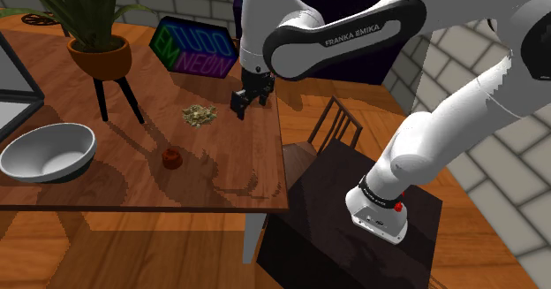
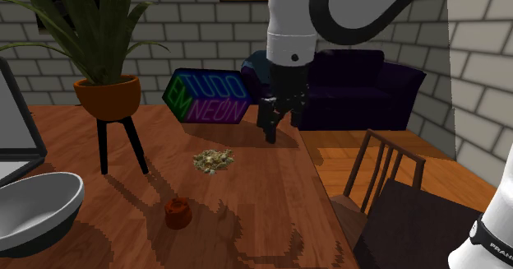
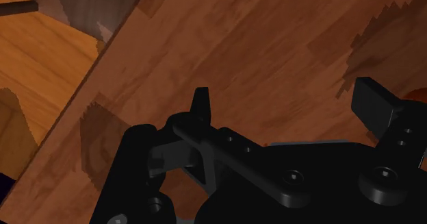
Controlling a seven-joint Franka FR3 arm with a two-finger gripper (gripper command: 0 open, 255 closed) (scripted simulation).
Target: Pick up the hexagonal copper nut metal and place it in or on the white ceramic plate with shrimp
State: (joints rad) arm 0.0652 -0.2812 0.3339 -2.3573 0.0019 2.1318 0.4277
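Observation:
A small reddish-brown copper nut (image 1: 171,159) (image 2: 177,213) lies on the wooden table (image 1: 238,168), toward its front. A little behind it sits a flat pile of pale, greenish shrimp-like bits (image 1: 200,114) (image 2: 213,160); I can make out no plate rim under it. My black gripper (image 1: 250,104) (image 2: 281,127) hangs above the table near the edge on the shoulder view's right, beyond the pile and well away from the nut. In the wrist view the gripper (image 3: 287,106) is open, its fingers wide apart over bare wood with nothing between them.
A grey bowl (image 1: 49,150) (image 2: 33,210) sits at the table's front left. A potted plant (image 1: 101,57) on a black stand and a neon sign (image 1: 196,49) stand at the back. A wooden chair (image 1: 331,124) is beside the table's right edge.

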